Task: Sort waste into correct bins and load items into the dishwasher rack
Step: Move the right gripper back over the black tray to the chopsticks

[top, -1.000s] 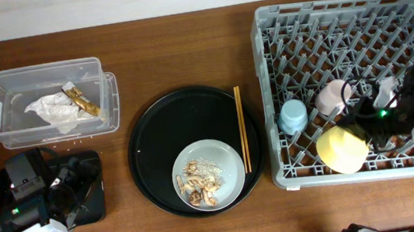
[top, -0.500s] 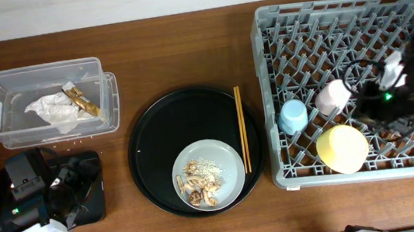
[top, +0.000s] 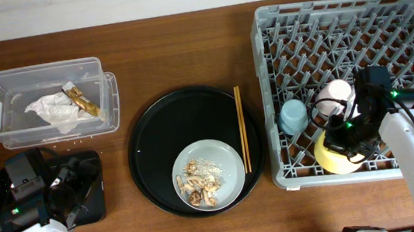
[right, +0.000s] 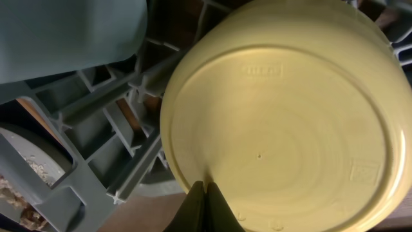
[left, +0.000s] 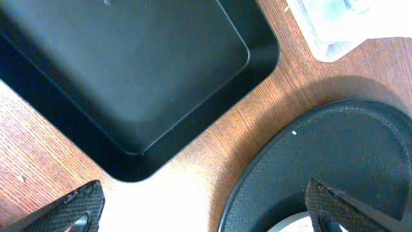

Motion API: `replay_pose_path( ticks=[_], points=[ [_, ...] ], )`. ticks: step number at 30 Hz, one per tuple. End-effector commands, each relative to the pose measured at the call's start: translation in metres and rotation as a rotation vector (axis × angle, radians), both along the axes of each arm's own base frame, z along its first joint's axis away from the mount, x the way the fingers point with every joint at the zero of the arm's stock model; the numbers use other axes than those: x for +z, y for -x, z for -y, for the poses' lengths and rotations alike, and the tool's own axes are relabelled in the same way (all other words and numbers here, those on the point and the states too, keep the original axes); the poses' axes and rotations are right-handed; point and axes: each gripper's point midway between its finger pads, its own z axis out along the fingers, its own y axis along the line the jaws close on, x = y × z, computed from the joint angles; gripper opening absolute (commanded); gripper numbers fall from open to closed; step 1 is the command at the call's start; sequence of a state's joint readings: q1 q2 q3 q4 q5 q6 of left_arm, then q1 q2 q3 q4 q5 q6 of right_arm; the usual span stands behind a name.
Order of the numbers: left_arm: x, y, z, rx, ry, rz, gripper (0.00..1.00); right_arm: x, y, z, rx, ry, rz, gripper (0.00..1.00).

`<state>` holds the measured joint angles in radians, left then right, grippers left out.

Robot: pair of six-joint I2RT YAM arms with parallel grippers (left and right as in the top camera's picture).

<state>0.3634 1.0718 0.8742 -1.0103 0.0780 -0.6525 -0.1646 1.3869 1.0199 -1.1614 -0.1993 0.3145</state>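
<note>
— Hovering at the near left of the dishwasher rack [top: 335, 6], my right gripper [right: 205, 193] has its fingers pressed flat together with nothing between them. The tips are at the edge of the yellow bowl [right: 283, 129]. From the wrist view I cannot say whether they touch it or sit just in front.

— Where does the bowl lie?

— In the rack's near left part, tipped among the pegs with its underside toward my wrist camera. The light-blue cup [top: 293, 115] is to its left and the pink cup [top: 337, 92] is just beyond it.

— How will it handle?

— I judge it light, stiff plastic with a glossy skin, so it is likely slippery. The hold I'd choose is a pinch across the rim, one finger inside and one outside. The broad base offers nothing to grip.

— And the left side?

— My left gripper [left: 203, 200] is spread wide and empty. It hangs over the near left of the table, by the flat black tray [left: 129, 71].

— Containers?

— The clear box [top: 38, 70], far left, holds the crumpled napkin [top: 54, 111] and the wrapper [top: 83, 101]. The part of the flat black tray I can see is bare. The round black tray [top: 154, 130], in the middle, carries the plate [top: 225, 154], with food scraps [top: 197, 183] and rice on it. The chopsticks [top: 241, 128] lie along that tray's right side. The plate looks rigid, so I'd take it by its bare rim and keep it level. The chopsticks look thin, light and apt to roll, and are best pinched together at mid-length.
</note>
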Motion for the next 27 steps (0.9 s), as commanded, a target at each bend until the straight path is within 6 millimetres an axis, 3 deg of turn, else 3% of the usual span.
replay_pose_path(
  ticks=[1, 4, 6, 7, 8, 13, 16, 17, 18, 21, 24, 27],
  points=[
    [0.0, 0.0, -0.001, 0.014, 0.007, 0.001, 0.99, 0.018, -0.009, 0.002, -0.005, 0.016, 0.027, 0.04],
    [0.0, 0.0, -0.001, 0.014, 0.007, 0.001, 0.99, 0.063, -0.018, 0.001, -0.001, 0.015, 0.074, 0.06],
    [0.0, 0.0, -0.001, 0.014, 0.007, 0.001, 0.99, 0.088, -0.025, -0.012, 0.071, -0.001, 0.126, 0.24],
    [0.0, 0.0, -0.001, 0.014, 0.007, 0.001, 0.99, 0.093, -0.028, -0.022, 0.106, -0.011, 0.146, 0.42],
    [0.0, 0.0, -0.001, 0.014, 0.007, 0.001, 0.99, 0.093, -0.031, -0.033, 0.152, -0.013, 0.161, 0.53],
    [0.0, 0.0, -0.001, 0.014, 0.007, 0.001, 0.99, 0.079, -0.056, -0.093, 0.409, 0.051, 0.238, 0.71],
    [0.0, 0.0, -0.001, 0.014, 0.007, 0.001, 0.99, 0.047, -0.071, -0.11, 0.454, 0.097, 0.181, 0.71],
    [0.0, 0.0, -0.001, 0.014, 0.007, 0.001, 0.99, 0.037, -0.072, -0.113, 0.459, 0.096, 0.148, 0.65],
    [0.0, 0.0, -0.001, 0.014, 0.007, 0.001, 0.99, 0.021, -0.071, -0.115, 0.467, 0.098, 0.095, 0.53],
    [0.0, 0.0, -0.001, 0.014, 0.007, 0.001, 0.99, -0.006, -0.064, -0.117, 0.488, 0.107, -0.014, 0.5],
    [0.0, 0.0, -0.001, 0.014, 0.007, 0.001, 0.99, -0.01, -0.063, -0.116, 0.489, 0.111, -0.032, 0.49],
    [0.0, 0.0, -0.001, 0.014, 0.007, 0.001, 0.99, -0.019, -0.049, -0.116, 0.503, 0.115, -0.082, 0.32]
  ],
)
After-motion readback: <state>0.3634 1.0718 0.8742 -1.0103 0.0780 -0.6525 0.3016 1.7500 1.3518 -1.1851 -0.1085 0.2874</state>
